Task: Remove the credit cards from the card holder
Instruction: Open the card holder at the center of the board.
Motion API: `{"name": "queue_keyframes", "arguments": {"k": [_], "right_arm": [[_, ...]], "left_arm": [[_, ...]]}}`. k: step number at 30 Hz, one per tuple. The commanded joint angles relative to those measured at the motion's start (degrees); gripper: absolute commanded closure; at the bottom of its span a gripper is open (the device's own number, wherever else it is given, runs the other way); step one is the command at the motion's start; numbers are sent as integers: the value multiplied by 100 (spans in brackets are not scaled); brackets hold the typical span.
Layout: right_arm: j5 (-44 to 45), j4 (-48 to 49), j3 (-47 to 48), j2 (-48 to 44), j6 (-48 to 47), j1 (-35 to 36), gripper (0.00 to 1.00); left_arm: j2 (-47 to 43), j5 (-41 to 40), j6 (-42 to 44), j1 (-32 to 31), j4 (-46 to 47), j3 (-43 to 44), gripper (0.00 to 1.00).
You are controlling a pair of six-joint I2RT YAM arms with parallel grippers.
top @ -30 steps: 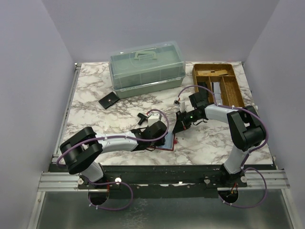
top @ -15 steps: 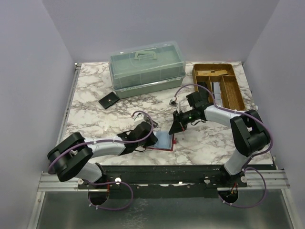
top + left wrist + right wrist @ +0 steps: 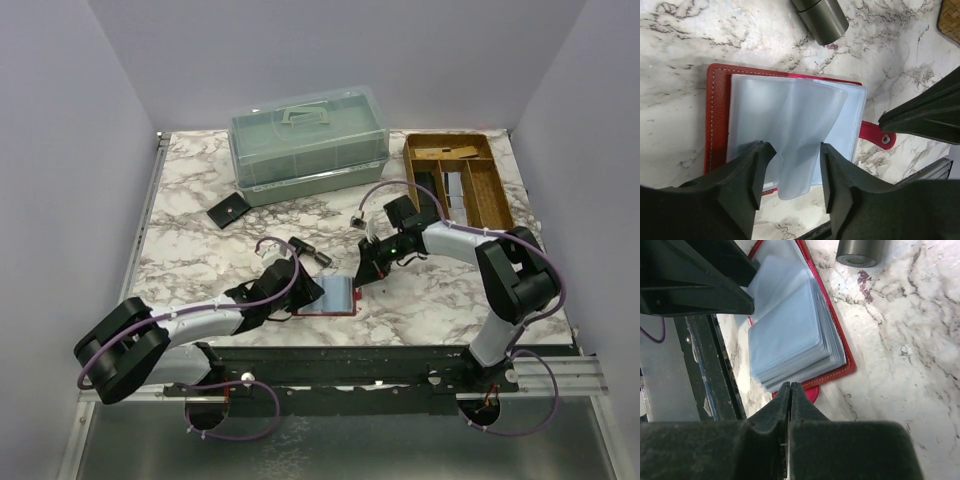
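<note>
— Which step is in hand?
— The opening-up step, by the look of it. The holder lies open on the surface, near the front edge between the two arms, with its clear sleeves fanned. No cards are out. They are likely inside the sleeves, though none shows plainly.
— And the pincers?
— The left pincer hangs about half open over the sleeves. One loose leaf curls up between its fingers, unclamped. The right pincer is closed on nothing, its tip just beside the holder's strap.
— What does the next move call for?
— Probably the right one pins the cover while the left closes on a card's edge, not the sleeve, and slides it out.
</note>
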Motion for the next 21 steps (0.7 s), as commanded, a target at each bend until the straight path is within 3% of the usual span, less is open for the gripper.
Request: {"name": "queue_keyframes", "arguments": {"k": [1,5,10,21], "right_arm": [[146,-154,163,185,-148,173,99],[240,-178,232,314,-71,296,99],[421,-117,263,296,32,380,99],[-746,293,72,-488,-184,420,96]], "left_arm": [[-442,-401,169,47,-1093,119,45],[-1325,-984,426,47,-2136,280,43],[-2257,-1128,563,55,-2631,320,43],[-2575,-1164,793,61,-3068,250,43]]}}
